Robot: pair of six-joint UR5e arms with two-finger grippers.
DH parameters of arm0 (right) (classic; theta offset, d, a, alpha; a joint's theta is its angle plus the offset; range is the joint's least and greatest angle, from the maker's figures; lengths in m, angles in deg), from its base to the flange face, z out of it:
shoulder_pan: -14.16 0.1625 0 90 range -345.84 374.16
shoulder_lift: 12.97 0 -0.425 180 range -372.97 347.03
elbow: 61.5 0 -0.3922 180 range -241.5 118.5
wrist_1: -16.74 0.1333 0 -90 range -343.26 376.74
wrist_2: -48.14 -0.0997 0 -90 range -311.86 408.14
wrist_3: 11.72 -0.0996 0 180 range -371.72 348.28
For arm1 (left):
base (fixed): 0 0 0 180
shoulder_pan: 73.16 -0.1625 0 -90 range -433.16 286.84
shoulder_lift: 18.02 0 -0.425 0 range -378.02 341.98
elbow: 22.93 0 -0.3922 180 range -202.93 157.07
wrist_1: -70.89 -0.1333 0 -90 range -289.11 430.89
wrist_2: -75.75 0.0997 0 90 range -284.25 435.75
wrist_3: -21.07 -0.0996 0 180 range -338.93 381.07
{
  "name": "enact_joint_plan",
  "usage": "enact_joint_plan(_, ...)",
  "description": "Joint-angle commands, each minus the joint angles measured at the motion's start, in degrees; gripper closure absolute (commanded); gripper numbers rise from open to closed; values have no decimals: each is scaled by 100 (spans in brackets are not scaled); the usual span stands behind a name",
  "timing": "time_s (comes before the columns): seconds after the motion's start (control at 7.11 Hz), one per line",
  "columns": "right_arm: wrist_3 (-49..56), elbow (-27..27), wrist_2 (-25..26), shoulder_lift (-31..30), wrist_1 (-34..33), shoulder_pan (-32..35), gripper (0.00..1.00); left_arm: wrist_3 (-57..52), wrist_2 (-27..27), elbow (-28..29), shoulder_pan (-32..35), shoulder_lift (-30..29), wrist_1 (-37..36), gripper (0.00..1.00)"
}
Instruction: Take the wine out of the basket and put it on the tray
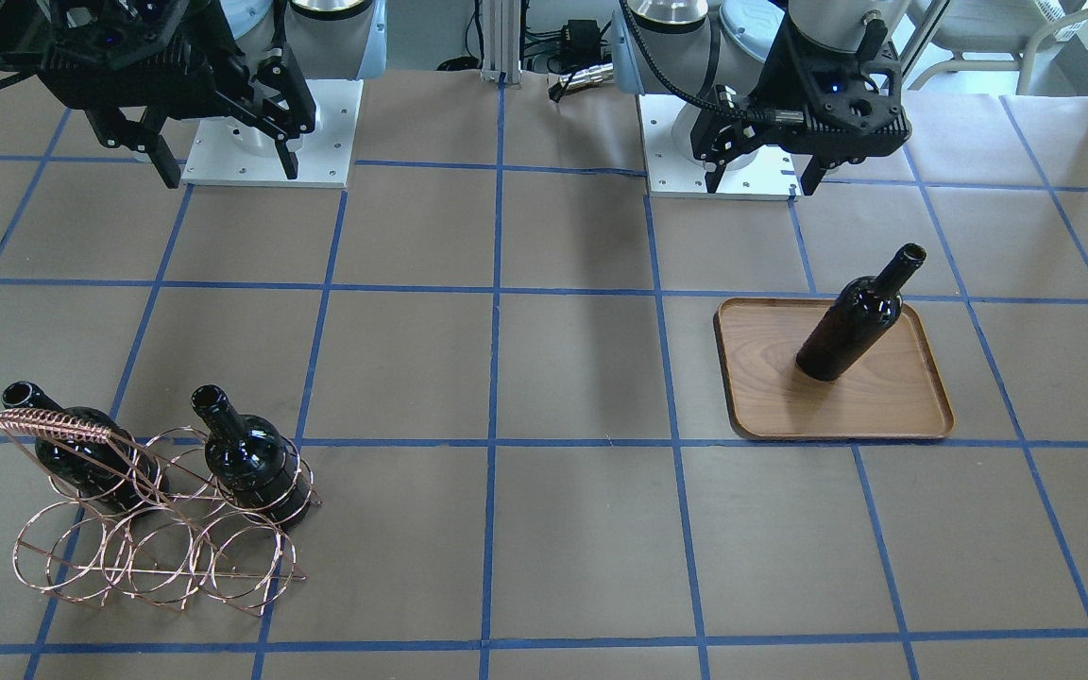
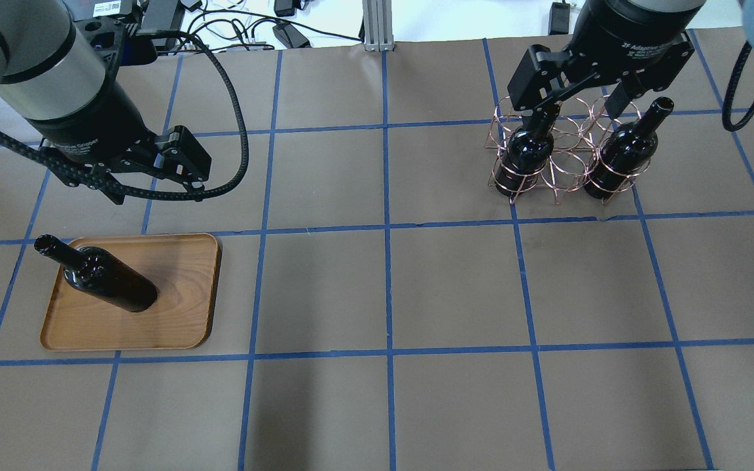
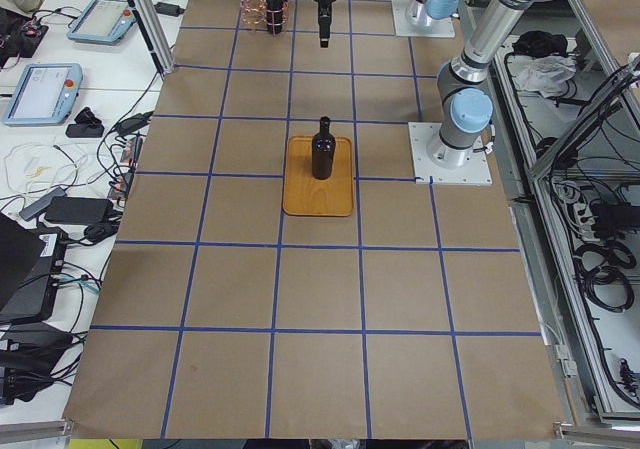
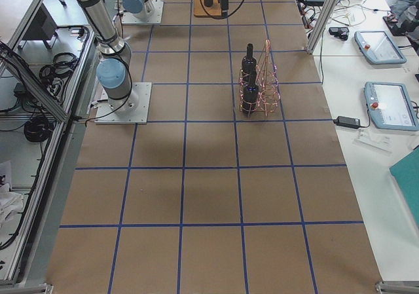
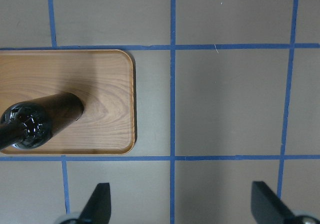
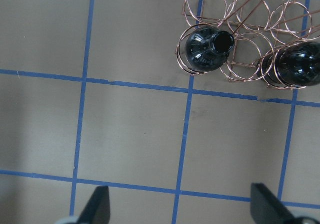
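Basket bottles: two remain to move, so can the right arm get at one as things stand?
Probably yes. The right gripper is open and raised, just short of the basket. Both necks rise above the rings with nothing over them; the bottle away from the handle looks easiest.

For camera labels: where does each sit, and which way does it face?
Front-facing: across table, facing robot; left gripper, right gripper.
Overhead: behind robot, looking down; both grippers.
Exterior left: table end; left arm near.
Exterior right: opposite end; right arm near.
Left wrist: downward; tray, left fingertips.
Right wrist: downward; basket, right fingertips.
Front-facing, overhead share tray, basket.
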Motion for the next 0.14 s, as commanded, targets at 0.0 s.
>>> enact_joint_plan(0.0, -2, 3, 84, -16, -3, 0, 0, -8, 0, 0, 0, 25, 3, 0)
